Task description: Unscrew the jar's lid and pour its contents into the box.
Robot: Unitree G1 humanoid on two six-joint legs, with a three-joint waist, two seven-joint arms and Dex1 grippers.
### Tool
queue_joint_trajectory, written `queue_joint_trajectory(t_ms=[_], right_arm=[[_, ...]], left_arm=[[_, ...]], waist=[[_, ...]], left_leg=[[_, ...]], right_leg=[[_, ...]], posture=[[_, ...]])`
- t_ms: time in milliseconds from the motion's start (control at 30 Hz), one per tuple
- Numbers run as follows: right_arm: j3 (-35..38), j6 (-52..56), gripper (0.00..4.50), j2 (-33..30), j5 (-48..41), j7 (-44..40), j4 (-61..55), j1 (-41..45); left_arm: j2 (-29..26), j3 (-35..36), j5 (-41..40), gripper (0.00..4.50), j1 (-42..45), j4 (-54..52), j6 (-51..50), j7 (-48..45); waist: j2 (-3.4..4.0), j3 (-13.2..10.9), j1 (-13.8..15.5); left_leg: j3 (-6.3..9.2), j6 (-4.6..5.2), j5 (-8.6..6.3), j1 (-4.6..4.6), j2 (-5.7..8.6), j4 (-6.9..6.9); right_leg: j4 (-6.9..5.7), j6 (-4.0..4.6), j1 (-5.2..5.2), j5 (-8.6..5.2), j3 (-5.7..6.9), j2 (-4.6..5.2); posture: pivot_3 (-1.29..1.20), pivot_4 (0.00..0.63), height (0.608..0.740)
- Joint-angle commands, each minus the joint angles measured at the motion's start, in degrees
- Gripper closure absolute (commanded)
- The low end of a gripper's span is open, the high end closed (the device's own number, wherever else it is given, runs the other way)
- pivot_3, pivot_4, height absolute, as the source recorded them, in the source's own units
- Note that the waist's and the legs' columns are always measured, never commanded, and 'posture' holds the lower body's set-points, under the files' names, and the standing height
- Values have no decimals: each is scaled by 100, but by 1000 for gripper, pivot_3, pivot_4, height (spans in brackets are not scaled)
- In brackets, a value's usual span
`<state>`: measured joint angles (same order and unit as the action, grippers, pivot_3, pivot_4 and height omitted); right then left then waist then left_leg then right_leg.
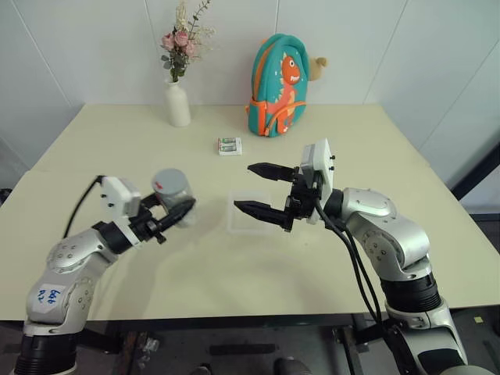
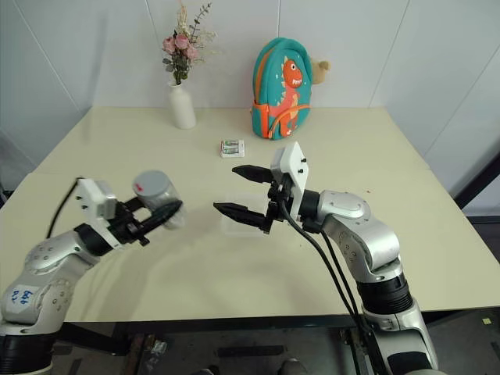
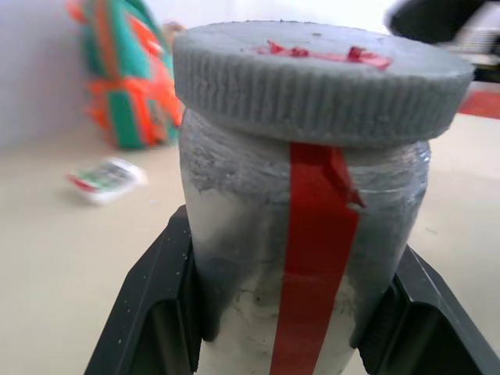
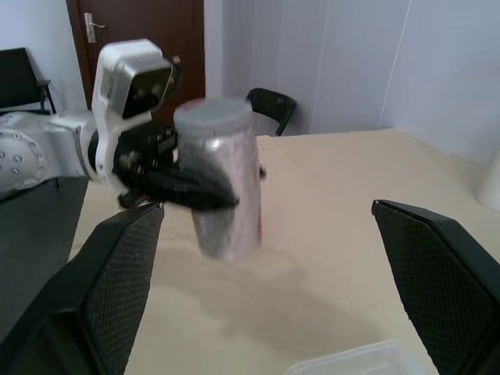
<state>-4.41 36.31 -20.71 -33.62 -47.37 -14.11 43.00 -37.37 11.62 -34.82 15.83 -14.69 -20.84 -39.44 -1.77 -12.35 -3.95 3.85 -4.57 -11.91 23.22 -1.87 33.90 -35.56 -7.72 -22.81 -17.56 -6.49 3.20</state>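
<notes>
1. The left end effector [image 1: 173, 216] gripped the jar [image 1: 173, 195] between its black fingers, holding it upright above the desk [image 1: 234, 273], with the grey lid [image 1: 169, 181] on top.
2. The right end effector [image 1: 264, 190] hovered with its fingers spread wide, pointing toward the jar.
3. The clear box [image 1: 242, 223] sat on the desk beneath it.
4. Farther back lay a small packet [image 1: 230, 145], then a flower vase [image 1: 178, 101] and a backpack [image 1: 278, 86].
</notes>
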Motion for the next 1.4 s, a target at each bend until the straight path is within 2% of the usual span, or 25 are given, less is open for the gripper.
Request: queue_joint_trajectory(t_ms=[33,267,567,767,867,1000,1400], right_arm=[[-100,505,0,82,-277,191,-323,320],[-411,746,0,310,-58,492,-211,587],[-571,301,0,626,323,589,112,589],[-562,207,0,786,426,705,203,514],[-563,226,621,810,476,739,232,487],[-629,246,1985,815,467,665,165,385],[-675,314,2066,782,418,453,221,428]], left_arm=[[-193,-264,48,2525,309,12,-164,-409],[9,-626,-59,2525,916,268,-665,-606],[91,-810,-23,2525,1192,302,-1009,-911],[139,-808,35,2525,1208,320,-1002,-954],[156,-798,54,2525,1215,332,-983,-952],[177,-775,56,2525,1262,353,-974,-943],[164,-697,42,2525,1166,265,-980,-946]], waist=[[1,-1,-1],[1,-1,24],[1,-1,37],[1,-1,49],[1,-1,49],[1,-1,52],[1,-1,53]], left_leg=[[0,0,0,4,0,0],[1,1,-1,11,1,-5],[2,1,-2,48,1,-7],[2,0,-2,49,1,-4],[2,0,-2,49,1,-4],[2,0,-2,49,1,-4],[2,0,-2,49,1,-4]], right_leg=[[-4,-10,-6,3,0,0],[-4,-41,-17,12,1,0],[-42,-50,-76,1,0,0],[-42,-50,-75,1,0,0],[-42,-50,-75,1,0,0],[-42,-50,-75,1,0,0],[-43,-50,-75,1,1,0]], posture=[[0,150,740],[0,150,740],[0,150,740],[0,150,740],[0,150,740],[0,150,740],[0,150,740]])
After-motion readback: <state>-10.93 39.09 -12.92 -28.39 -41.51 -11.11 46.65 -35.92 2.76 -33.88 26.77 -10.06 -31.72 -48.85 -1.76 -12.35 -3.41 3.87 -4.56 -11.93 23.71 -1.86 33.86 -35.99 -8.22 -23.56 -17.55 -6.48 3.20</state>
